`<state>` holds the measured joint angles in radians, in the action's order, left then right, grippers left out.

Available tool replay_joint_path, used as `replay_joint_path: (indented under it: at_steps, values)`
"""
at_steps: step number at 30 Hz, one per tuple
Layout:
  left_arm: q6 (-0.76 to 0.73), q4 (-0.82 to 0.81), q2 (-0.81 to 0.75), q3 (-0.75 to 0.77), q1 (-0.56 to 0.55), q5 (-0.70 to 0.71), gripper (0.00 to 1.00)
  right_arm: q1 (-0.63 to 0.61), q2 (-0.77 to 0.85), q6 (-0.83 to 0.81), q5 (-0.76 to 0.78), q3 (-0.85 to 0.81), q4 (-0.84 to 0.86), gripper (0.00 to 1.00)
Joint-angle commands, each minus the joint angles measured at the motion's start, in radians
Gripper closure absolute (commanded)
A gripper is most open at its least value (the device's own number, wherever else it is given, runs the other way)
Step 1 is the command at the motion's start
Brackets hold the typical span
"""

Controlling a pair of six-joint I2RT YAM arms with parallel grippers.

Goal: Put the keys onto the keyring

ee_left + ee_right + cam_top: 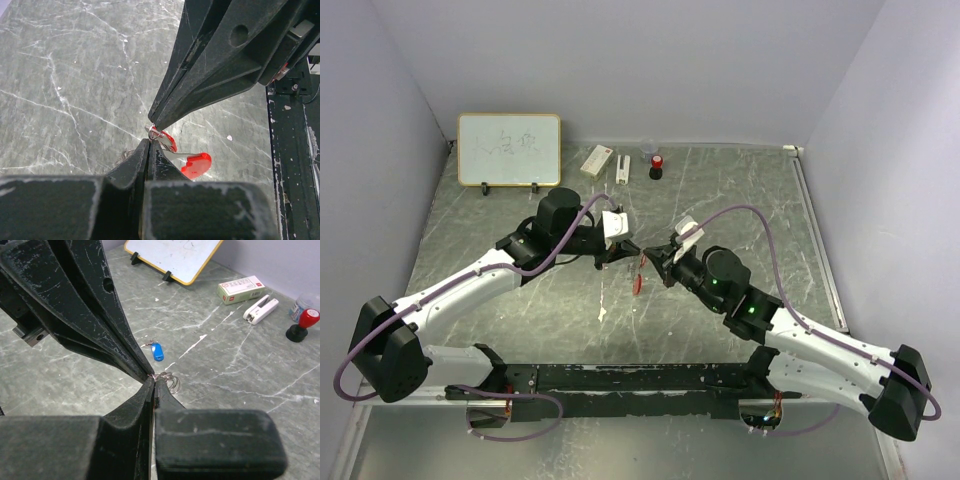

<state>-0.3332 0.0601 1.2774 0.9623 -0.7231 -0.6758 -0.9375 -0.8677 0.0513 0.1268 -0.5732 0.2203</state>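
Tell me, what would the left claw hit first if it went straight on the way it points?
Almost at once the keyring at its tip, then the right claw, which meets the left claw nearly tip to tip. Depth is hard to judge.

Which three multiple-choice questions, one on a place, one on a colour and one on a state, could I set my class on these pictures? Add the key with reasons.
1. Where is the blue key?
A) flat on the table
B) hung on a hook
C) in a bowl

2. What colour is the head of the other key?
A) green
B) red
C) yellow

3. How do both grippers' jaws stand?
A) wide open
B) one open, one shut
C) shut, tips meeting at the keyring

Key:
1 A: it lies on the marbled table beyond the fingertips.
2 B: red plastic shows beside the left gripper.
3 C: the left gripper and the right gripper pinch at the ring with no gap.
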Motion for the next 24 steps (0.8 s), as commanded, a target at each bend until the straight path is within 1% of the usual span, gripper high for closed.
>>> replay_joint_path:
  at_steps: [1,14,24]
  values:
    - [-0.003,-0.025,-0.013,0.039,-0.02,-0.037,0.93,-0.006,-0.013,0.015,0.029,-0.031,0.026,1.0]
    - [0.003,-0.035,-0.024,0.033,-0.022,-0.035,0.93,-0.007,0.002,0.028,0.081,-0.017,0.025,1.0]
    - [0.028,-0.063,-0.042,0.024,-0.022,0.003,0.93,-0.006,0.012,0.034,0.098,-0.008,0.018,1.0]
